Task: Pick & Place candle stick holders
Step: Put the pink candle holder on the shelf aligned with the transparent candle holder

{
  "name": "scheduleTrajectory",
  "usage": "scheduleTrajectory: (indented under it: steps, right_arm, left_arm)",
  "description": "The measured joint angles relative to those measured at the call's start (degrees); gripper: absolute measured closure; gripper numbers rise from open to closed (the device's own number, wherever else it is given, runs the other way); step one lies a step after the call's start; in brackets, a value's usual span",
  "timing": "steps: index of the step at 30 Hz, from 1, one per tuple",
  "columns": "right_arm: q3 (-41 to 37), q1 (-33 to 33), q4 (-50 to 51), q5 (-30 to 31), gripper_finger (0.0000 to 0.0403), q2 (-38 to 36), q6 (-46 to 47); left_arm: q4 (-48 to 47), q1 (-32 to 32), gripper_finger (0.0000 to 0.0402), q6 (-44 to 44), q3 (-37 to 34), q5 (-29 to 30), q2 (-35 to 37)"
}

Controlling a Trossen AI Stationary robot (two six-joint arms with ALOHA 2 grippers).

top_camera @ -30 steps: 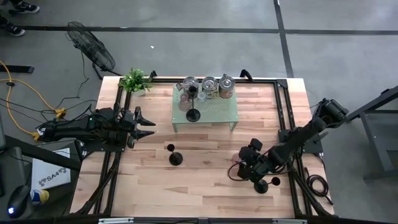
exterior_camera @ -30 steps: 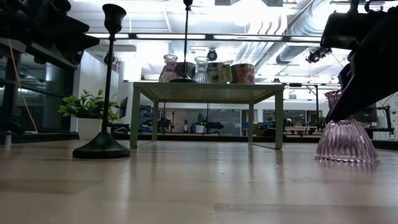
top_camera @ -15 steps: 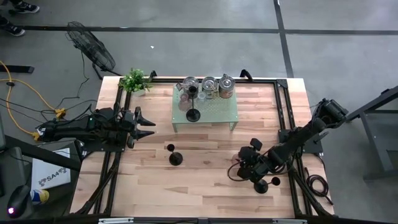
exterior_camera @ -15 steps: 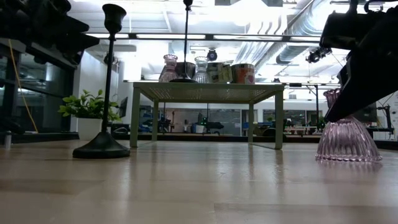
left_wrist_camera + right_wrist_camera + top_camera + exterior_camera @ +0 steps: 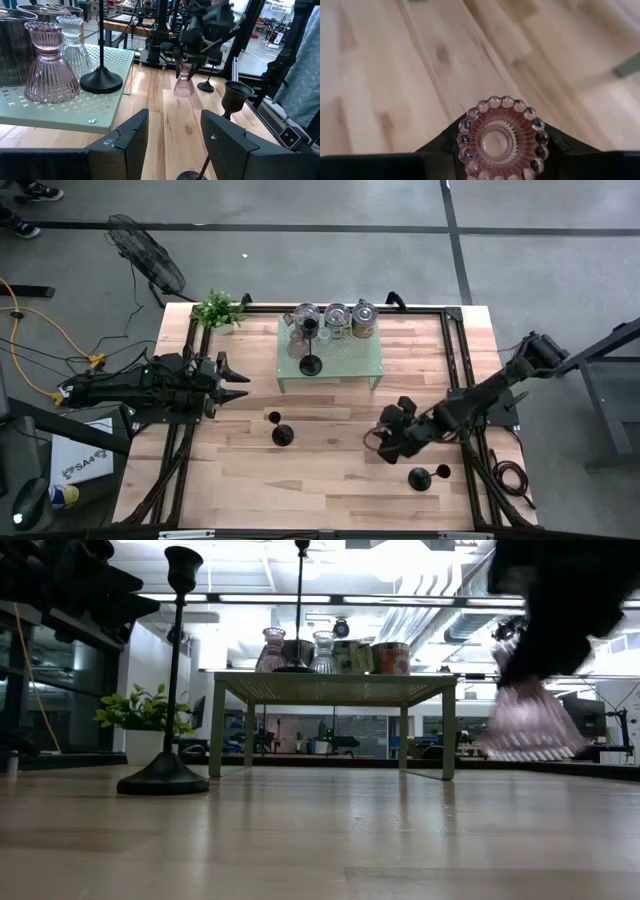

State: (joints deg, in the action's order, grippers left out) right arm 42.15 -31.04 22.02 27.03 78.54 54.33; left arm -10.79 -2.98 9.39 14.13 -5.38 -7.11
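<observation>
My right gripper (image 5: 385, 442) is shut on a pink ribbed glass candle holder (image 5: 184, 85), held above the wooden table near its right side. One black candle stick holder (image 5: 283, 434) stands on its round base in the table's middle. A second (image 5: 420, 477) stands near the front right. A third (image 5: 310, 365) stands on the green perforated stand (image 5: 350, 370). My left gripper (image 5: 172, 140) waits open and level at the table's left side. My right gripper pinches the pink holder's narrow upper part, just under the beaded rim (image 5: 502, 107), with one finger on each side. The fingers slant down from the table's right. The holder hangs with its wide base (image 5: 530, 740) down, lifted clear of the table.
At the back of the green stand are glass holders (image 5: 50, 65) and tins (image 5: 363, 318). A small potted plant (image 5: 216, 308) stands at the far left corner. Bare wood lies between the stand and the table's near edge.
My right gripper has risen and gone toward the table's left with the pink holder. The holder stood on the table a second ago and now hangs clear of it. The black holder at the front right, then partly covered by the arm, now shows whole.
</observation>
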Motion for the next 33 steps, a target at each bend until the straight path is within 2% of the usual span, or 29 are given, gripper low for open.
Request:
scheduleTrajectory:
  steps: [4,9,13,16,21,29,33]
  right_arm:
    - [2.87,3.84,0.47,-0.48,0.0264,-4.08,-5.55]
    - [10.48,10.02,4.10,-0.77,0.0264,-6.23,-17.32]
    - [17.39,16.55,8.15,-4.99,0.0264,-5.89,-22.92]
    - [20.80,21.27,11.03,-7.23,0.0264,-5.34,-24.01]
    - [22.86,27.52,12.48,-7.45,0.0264,-5.11,-25.19]
    - [22.86,34.92,12.35,-3.25,0.0264,-4.23,-21.46]
    - [22.86,36.69,10.24,-3.46,0.0264,-1.25,-20.79]
  left_arm:
    - [0.00,0.01,0.0224,0.10,0.02,0.02,0.00]
    - [-0.01,0.00,0.0224,0.14,0.02,0.02,0.00]
    - [0.02,0.00,0.0224,0.30,0.02,0.02,0.00]
    - [-0.03,0.00,0.0224,0.99,0.04,0.04,0.00]
    - [-0.02,0.01,0.0224,1.40,0.07,0.02,0.00]
    - [-0.02,0.00,0.0224,1.40,0.07,0.02,0.00]
    - [-0.02,0.00,0.0224,1.40,0.07,0.04,0.00]
